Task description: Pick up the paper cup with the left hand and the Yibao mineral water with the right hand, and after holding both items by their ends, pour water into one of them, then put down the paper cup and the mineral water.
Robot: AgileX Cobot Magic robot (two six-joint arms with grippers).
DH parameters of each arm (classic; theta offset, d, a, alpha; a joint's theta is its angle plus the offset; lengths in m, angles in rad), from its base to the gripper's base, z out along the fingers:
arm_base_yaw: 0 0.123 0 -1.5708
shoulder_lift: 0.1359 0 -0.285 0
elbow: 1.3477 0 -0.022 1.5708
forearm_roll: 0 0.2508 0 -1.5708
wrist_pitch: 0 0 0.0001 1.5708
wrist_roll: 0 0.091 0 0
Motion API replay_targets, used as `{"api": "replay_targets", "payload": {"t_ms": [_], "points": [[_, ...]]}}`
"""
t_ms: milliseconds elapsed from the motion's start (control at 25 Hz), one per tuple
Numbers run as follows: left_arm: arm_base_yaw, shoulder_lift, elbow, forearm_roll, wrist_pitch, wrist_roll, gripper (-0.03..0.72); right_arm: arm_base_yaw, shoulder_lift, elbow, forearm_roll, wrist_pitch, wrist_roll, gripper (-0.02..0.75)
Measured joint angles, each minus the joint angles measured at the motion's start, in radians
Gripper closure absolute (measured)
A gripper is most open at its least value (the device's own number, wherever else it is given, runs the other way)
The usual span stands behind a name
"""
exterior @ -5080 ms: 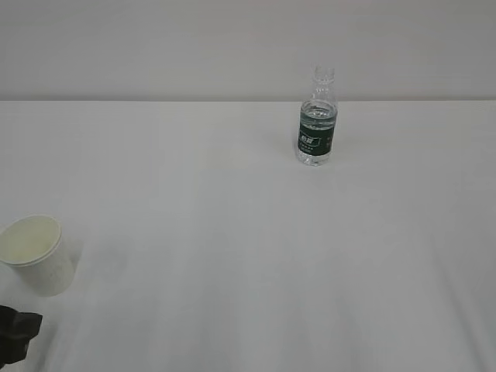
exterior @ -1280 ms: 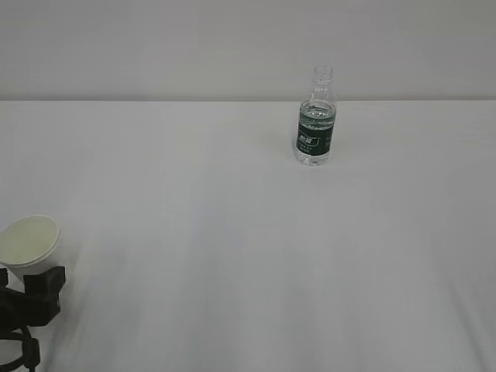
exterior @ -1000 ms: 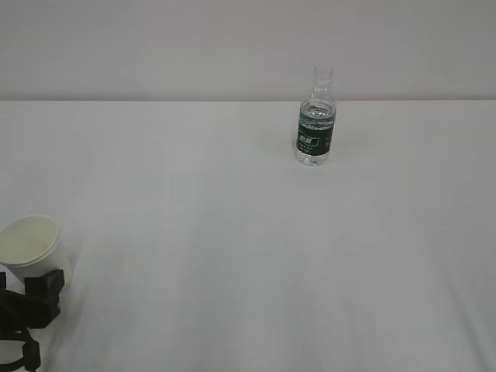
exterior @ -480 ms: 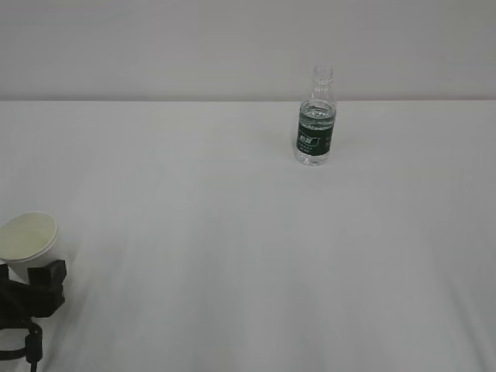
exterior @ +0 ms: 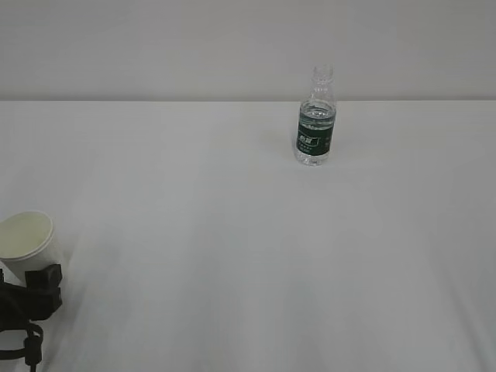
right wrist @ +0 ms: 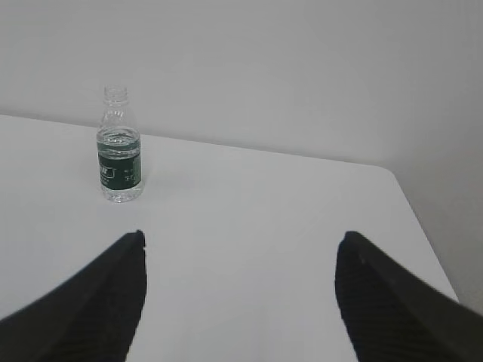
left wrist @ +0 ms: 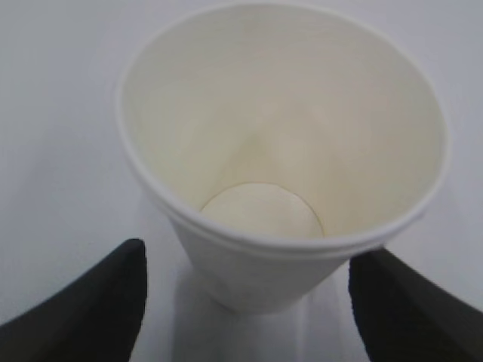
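The only print we find is on the Yibao mineral water [exterior: 316, 116], standing in the upper middle of the exterior view and in the upper left of the right wrist view [right wrist: 119, 155]. Its dark green label band [exterior: 315, 136] carries white marks: in the exterior view a white logo-like patch on the left part of the band with smaller lines beside it, and in the right wrist view a small white outlined box. We cannot read any of them as letters or numbers; they are too small and blurred. The paper cup [left wrist: 279, 143] is plain, unprinted.
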Motion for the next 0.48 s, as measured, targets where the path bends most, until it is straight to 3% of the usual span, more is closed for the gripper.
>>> {"api": "replay_targets", "payload": {"t_ms": [480], "points": [[0.004,0.0,-0.056,-0.027,0.0,0.052,0.09,0.0,0.0,0.0,0.0,0.003,-0.01,0.146]]}}
